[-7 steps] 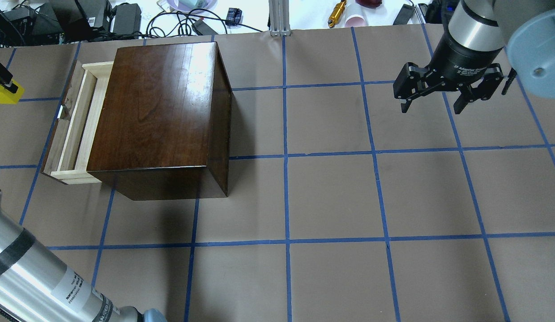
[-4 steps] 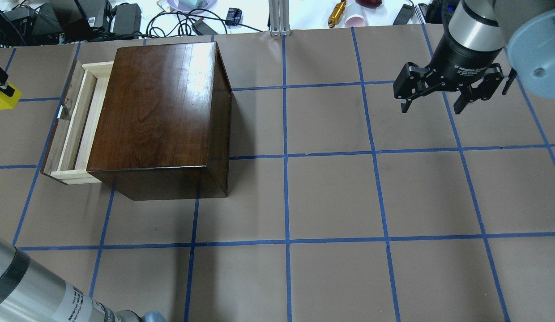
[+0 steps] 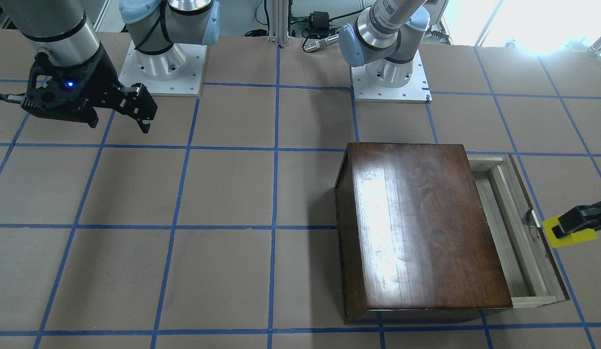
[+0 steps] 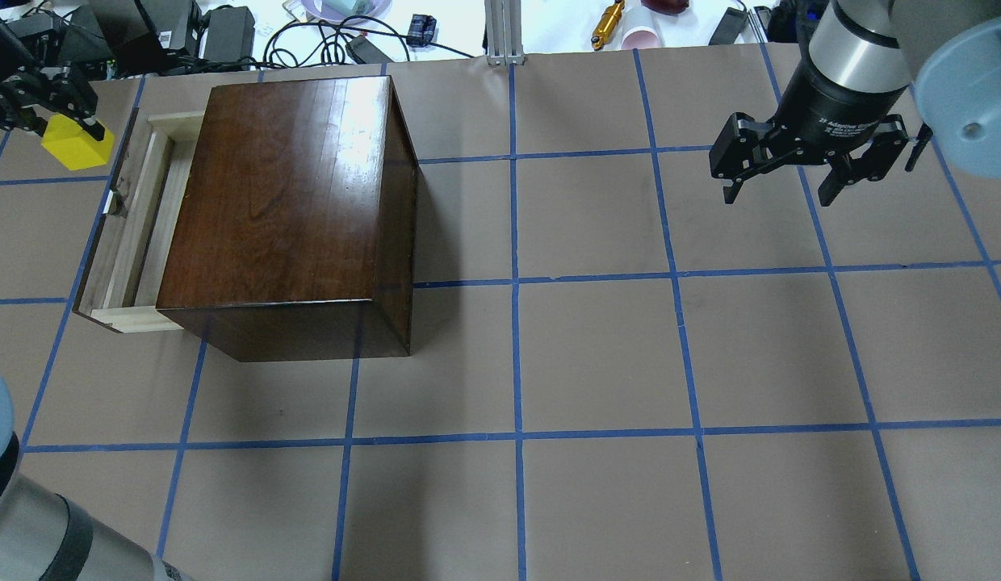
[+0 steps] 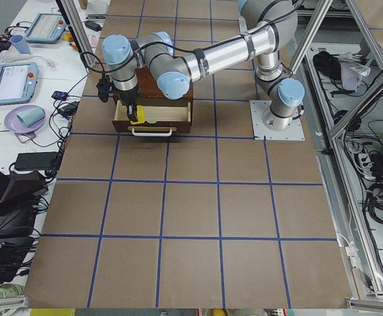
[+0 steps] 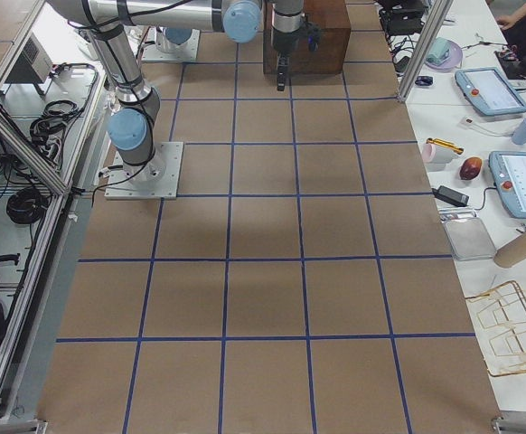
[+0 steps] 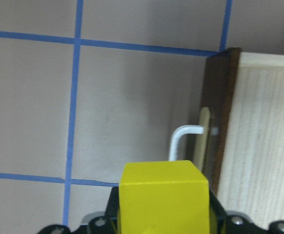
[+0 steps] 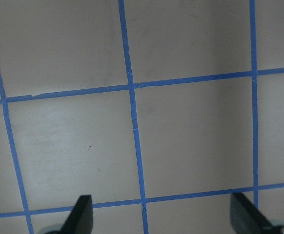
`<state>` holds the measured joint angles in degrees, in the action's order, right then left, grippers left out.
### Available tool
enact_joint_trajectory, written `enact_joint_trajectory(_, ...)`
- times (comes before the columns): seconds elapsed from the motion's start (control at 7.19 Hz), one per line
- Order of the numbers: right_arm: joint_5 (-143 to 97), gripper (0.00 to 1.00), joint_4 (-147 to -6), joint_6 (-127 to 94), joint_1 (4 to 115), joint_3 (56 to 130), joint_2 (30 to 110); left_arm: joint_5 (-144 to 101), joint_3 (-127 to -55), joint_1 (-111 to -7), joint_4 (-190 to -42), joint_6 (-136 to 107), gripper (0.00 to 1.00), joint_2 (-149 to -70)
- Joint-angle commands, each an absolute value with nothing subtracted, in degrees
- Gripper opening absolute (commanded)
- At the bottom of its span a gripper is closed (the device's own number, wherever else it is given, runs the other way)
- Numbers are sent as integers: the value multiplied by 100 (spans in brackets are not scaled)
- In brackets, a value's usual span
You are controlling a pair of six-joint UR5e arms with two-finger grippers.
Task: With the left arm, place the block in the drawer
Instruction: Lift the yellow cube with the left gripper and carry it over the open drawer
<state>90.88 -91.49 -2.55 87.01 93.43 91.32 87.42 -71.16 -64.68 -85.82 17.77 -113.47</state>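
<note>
Block (image 7: 164, 195) pinched between my left jaws, held just outside the open drawer (image 4: 137, 226) front, near its handle (image 7: 183, 139), not yet over the tray. I judge it light, rigid and smooth-faced, so a grip on flat opposite sides suits. Far across the bench (image 4: 597, 355) my right jaws hang spread and empty; white lettering (image 4: 848, 125) above them reads partly "Adaptive".

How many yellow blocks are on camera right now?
1: the yellow block, held by the left gripper beside the open drawer. The cabinet may hide others.
</note>
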Motion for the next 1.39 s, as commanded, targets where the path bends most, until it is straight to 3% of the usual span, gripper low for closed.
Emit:
enact_joint_trajectory(0.0,9088,100,-9149,-255,8701,9343,9132,8736,-7766,-6688,-8369,1635,19,-11084)
enact_joint_trajectory(0.42,9088,100,-9149,-255,8701,9343,9132,8588,-8646,-6846,-7266,1879,16,-10978)
enact_joint_trajectory(0.83,9088,100,-9149,-255,8701,9343,9123,8569,-8807,-6768,-7146,2390,21,-10995)
enact_joint_trajectory(0.97,9088,100,-9149,-255,8701,9343,9132,8578,-8807,-6768,-7137,2365,37,-11013)
enact_joint_trajectory(1.11,9088,100,-9149,-255,8701,9343,9132,8569,-8807,-6768,-7145,2303,99,-11013)
enact_joint_trajectory(1.25,9097,100,-9149,-255,8701,9351,9132,8578,-8789,-6768,-7154,2294,100,-10987)
